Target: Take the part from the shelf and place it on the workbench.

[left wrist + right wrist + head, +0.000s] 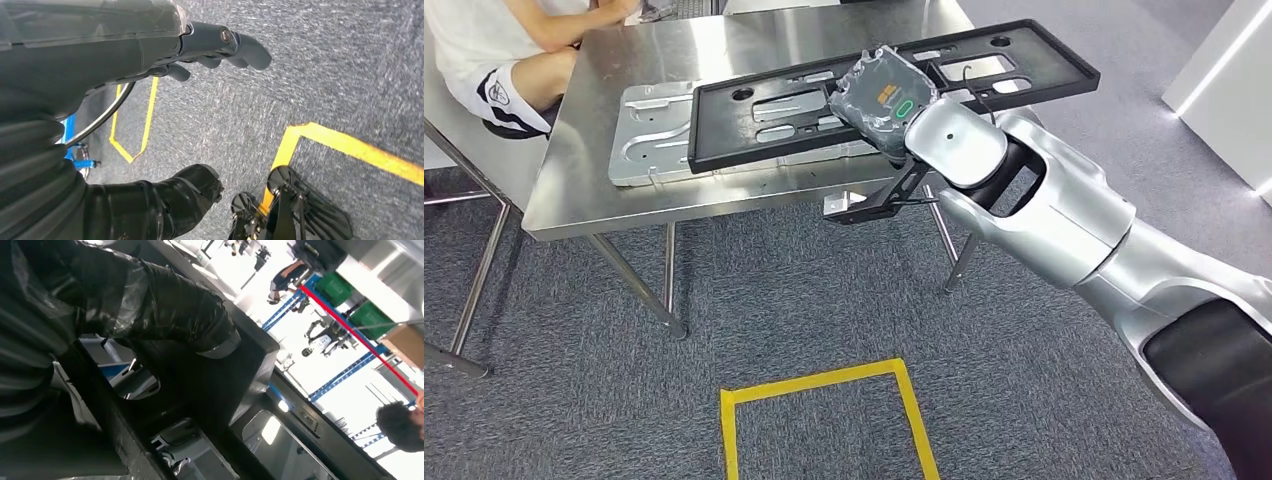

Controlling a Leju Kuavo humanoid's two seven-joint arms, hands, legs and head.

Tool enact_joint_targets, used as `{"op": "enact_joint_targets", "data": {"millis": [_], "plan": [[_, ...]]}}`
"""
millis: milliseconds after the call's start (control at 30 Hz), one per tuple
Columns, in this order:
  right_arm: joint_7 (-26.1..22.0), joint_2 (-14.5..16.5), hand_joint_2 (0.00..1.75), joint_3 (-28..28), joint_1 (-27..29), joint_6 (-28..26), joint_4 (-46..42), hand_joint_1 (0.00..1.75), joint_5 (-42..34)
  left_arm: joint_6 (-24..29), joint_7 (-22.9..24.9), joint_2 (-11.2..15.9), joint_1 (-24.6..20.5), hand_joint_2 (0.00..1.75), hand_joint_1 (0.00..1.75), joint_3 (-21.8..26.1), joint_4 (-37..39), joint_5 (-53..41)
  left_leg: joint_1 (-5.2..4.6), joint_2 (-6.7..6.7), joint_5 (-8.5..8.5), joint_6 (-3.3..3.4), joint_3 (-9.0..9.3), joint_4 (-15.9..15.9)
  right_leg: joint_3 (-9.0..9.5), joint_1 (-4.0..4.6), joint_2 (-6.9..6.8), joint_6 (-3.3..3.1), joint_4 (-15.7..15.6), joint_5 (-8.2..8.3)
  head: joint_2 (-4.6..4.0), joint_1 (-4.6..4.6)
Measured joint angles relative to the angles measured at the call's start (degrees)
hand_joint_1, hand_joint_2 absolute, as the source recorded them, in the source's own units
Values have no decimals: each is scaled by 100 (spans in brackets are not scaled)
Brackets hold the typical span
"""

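A long black frame part [719,125] lies slanted across the steel workbench [604,200], over a silver metal plate [639,140]. My right hand [884,95], wrapped in grey plastic film, grips the frame near its middle. I cannot tell whether the frame touches the plate. In the right wrist view the thumb [190,315] presses on the black frame [240,375]. My left hand [200,100] hangs over the carpet, its fingers [235,45] and thumb [195,185] apart, with nothing between them.
A person [504,50] sits at the workbench's far left corner. A yellow tape square [824,385] marks the grey carpet in front of the workbench, whose legs [639,285] stand near it. A white cabinet [1224,90] is at the right.
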Motion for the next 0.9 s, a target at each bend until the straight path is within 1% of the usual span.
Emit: {"op": "enact_joint_targets", "data": {"millis": [33,67,100,133,167,200,233,267,300,333,367,400,467,500,533,567,633,667,700,733,767,800,833,867,900], "plan": [[1,-1,175,0,-17,-1,2,175,2,0,1,-2,5,175,0,0,0,1,12,-2,-15,20,61,-35,-97,-8,-3,19,195,-86,-1,4],[1,-1,175,0,-32,-1,3,175,5,0,-1,-3,9,175,0,0,0,2,18,0,-32,35,104,-57,-271,-17,-4,38,486,-205,-1,6],[1,-2,175,1,-43,-1,4,175,9,-1,-5,-3,10,175,0,0,0,3,16,1,-55,50,127,-60,-496,-21,-3,57,828,-333,-1,7],[-1,-4,175,3,-41,-1,7,175,13,-2,-12,-3,9,175,0,0,0,5,16,1,-84,58,146,-58,-731,-28,-3,74,1137,-425,-1,7],[-3,-9,175,8,-25,-1,10,175,14,-3,-22,-3,7,175,0,0,0,6,17,-4,-118,60,175,-53,-906,-37,-5,86,1308,-423,-1,7],[-11,-15,175,13,-11,0,15,175,7,-4,-30,-3,6,175,0,0,0,7,19,-12,-159,58,218,-45,-991,-47,-6,95,1290,-305,-1,8],[-19,-22,175,17,-2,1,20,175,-8,-5,-35,-4,9,175,0,1,0,7,20,-20,-207,51,274,-35,-977,-57,-9,94,1076,-71,0,8],[-28,-29,175,19,-1,1,24,175,-26,-6,-37,-7,15,175,0,1,0,7,21,-28,-259,38,335,-24,-892,-65,-15,85,720,232,0,8],[-36,-37,175,21,-1,-1,28,175,-44,-7,-37,-10,21,175,0,2,0,7,19,-31,-306,19,385,-12,-808,-54,-21,68,402,445,-1,8],[-43,-44,175,24,-8,-2,31,175,-56,-7,-36,-13,22,175,0,3,0,7,17,-30,-344,-7,407,-3,-733,-33,-28,38,118,567,-1,16],[-52,-49,175,27,-9,-3,34,175,-61,-7,-36,-15,14,175,0,3,0,7,16,-26,-377,-40,413,-3,-697,-10,-31,4,-43,614,-1,19],[-60,-52,175,31,-8,-5,37,175,-63,-7,-36,-16,7,175,0,3,0,7,14,-23,-389,-77,417,12,-683,14,-31,-35,-93,573,-1,21],[-71,-61,175,33,-9,-7,40,175,-66,-5,-36,-10,-5,175,0,2,-1,6,17,-16,-422,-145,446,58,-600,7,-21,-125,-159,561,0,24],[-71,-64,175,33,-15,-8,42,175,-65,-4,-35,-7,0,175,0,2,-1,5,21,-14,-462,-170,434,165,-537,-5,-20,-171,-177,536,-1,25],[-70,-67,175,33,-27,-11,43,175,-64,-3,-33,-4,2,175,0,2,-2,5,27,-11,-549,-189,354,354,-473,-17,-17,-212,-194,515,-1,23],[-70,-66,175,34,-37,-14,43,175,-64,-2,-32,-1,4,175,0,2,-2,5,37,-7,-671,-203,194,648,-419,-21,-14,-238,-208,491,-1,19],[-71,-62,175,40,-43,-16,46,175,-65,-1,-30,-5,1,175,0,2,-2,5,47,-5,-926,-237,-273,1357,-357,-13,2,-260,-202,428,0,12],[-72,-62,175,44,-35,-15,49,175,-66,0,-30,-5,-1,175,0,2,-2,5,50,-5,-950,-249,-472,1576,-328,-7,10,-258,-193,391,0,13],[-72,-63,175,48,-26,-15,51,175,-68,0,-30,-5,-1,175,0,2,-2,4,50,-5,-856,-252,-581,1602,-289,-1,15,-255,-183,347,0,12],[-73,-63,175,50,-20,-15,52,175,-70,0,-29,-5,3,175,0,2,-2,5,49,-4,-629,-240,-577,1405,-236,4,18,-250,-174,300,0,12],[-74,-63,175,50,-18,-15,53,175,-73,0,-28,-4,11,175,0,2,-2,5,47,-3,-315,-212,-482,1034,-175,7,20,-242,-167,249,0,13],[-74,-64,175,51,-19,-15,56,175,-74,0,-27,-3,23,175,0,3,-2,6,36,-1,-69,-184,-373,669,-117,12,21,-230,-167,203,0,15],[-74,-65,175,52,-24,-15,59,175,-75,0,-25,-1,27,175,0,4,-2,6,15,3,68,-159,-279,340,-82,15,20,-211,-171,167,0,15],[-73,-66,175,54,-25,-15,63,175,-77,-1,-22,2,24,175,0,4,-2,5,-7,7,128,-131,-222,154,-66,17,19,-183,-179,137,0,16],[-74,-67,175,56,-22,-15,67,175,-81,-1,-21,4,18,175,0,5,-2,5,-28,9,92,-110,-203,91,-58,17,18,-149,-192,111,0,18]]}}
